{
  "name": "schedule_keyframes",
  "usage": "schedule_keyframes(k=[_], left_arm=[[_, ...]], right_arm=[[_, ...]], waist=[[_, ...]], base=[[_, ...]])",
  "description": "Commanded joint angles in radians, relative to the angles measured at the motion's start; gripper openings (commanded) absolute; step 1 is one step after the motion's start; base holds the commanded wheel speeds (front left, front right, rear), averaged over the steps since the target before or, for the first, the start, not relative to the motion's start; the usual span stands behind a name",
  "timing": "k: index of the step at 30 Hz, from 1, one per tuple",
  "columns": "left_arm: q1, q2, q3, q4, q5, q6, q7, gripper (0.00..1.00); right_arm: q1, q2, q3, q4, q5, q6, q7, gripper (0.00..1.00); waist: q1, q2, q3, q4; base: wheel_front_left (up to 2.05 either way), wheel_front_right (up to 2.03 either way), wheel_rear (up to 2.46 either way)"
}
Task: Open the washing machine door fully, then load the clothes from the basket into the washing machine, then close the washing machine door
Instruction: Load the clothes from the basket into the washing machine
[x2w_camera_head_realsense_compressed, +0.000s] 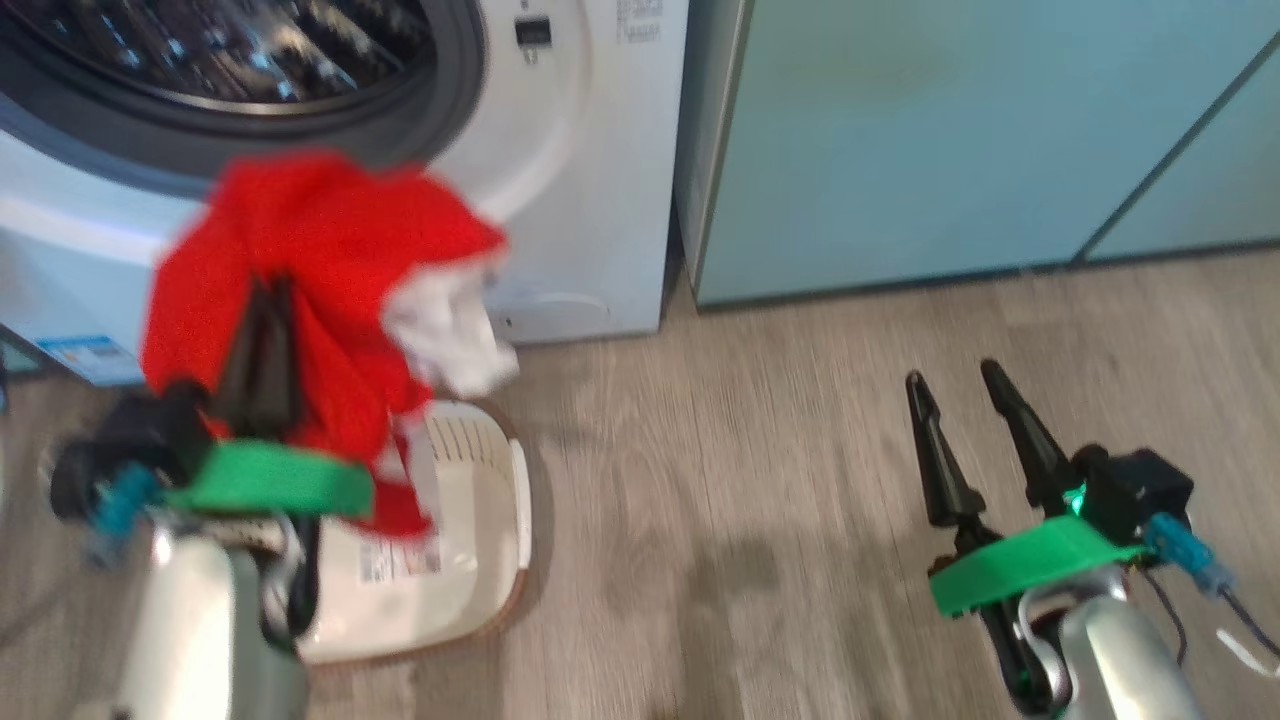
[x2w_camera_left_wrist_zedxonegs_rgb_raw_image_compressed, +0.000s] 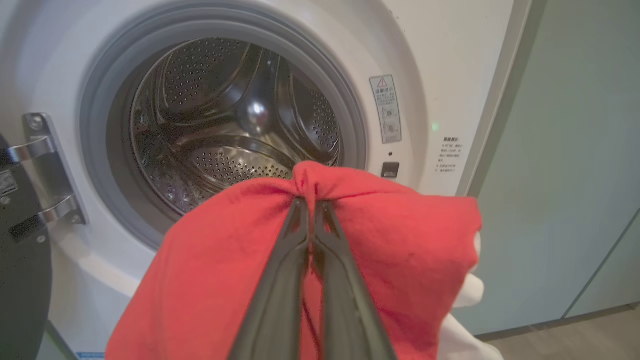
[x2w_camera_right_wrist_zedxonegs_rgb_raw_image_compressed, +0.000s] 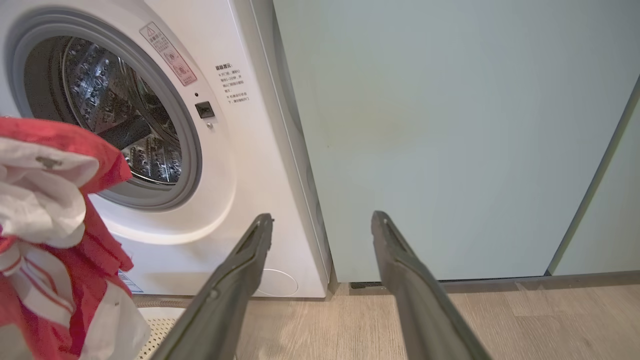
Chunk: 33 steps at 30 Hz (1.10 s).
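The left hand (x2w_camera_left_wrist_zedxonegs_rgb_raw_image_compressed: 310, 202) is clenched on the clothes (x2w_camera_left_wrist_zedxonegs_rgb_raw_image_compressed: 400, 250), aloft over the basket (x2w_camera_head_realsense_compressed: 505, 480). The washing machine (x2w_camera_left_wrist_zedxonegs_rgb_raw_image_compressed: 440, 60) drum mouth (x2w_camera_left_wrist_zedxonegs_rgb_raw_image_compressed: 235, 125) lies ahead, slightly high and left of that hand's line. The right hand (x2w_camera_head_realsense_compressed: 955, 380) is released, empty and well apart; the left arm is nearer.

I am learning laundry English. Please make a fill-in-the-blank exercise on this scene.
The left pincer is ___ on the bright red soft fabric garment.
The right pincer is open and holds ___.
The black-rimmed door of the big white washing machine is ___, so its metal perforated drum shows.
The small cream-white perforated plastic basket stands on the ___.
Missing words: shut; nothing; open; floor.
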Motion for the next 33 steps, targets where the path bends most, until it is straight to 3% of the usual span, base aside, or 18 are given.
schedule_keyframes(k=[1,9,21,33], left_arm=[[-0.078,0.006,0.055,-0.035,-0.004,-0.007,-0.014,0.00],[-0.352,0.037,0.179,0.012,0.021,-0.059,-0.014,0.00],[-0.731,0.167,0.256,0.229,0.039,-0.093,-0.014,0.00],[-1.041,0.333,0.192,0.452,0.080,-0.119,-0.014,0.00]], right_arm=[[-0.045,-0.002,0.023,-0.039,-0.008,0.000,-0.009,1.00],[-0.098,-0.002,0.031,-0.062,0.001,0.000,-0.009,1.00],[-0.158,-0.002,0.048,-0.089,0.039,0.000,-0.009,1.00],[-0.217,-0.002,0.088,-0.109,0.086,0.000,-0.009,1.00]], waist=[[0.0000,0.0000,0.068,-0.013],[0.0000,0.0000,0.216,-0.055],[0.0000,0.0000,0.404,-0.117],[0.0000,0.0000,0.570,-0.161]], base=[[0.00,0.00,0.00],[0.00,0.00,0.00],[0.00,0.00,0.00],[0.00,0.00,0.00]])
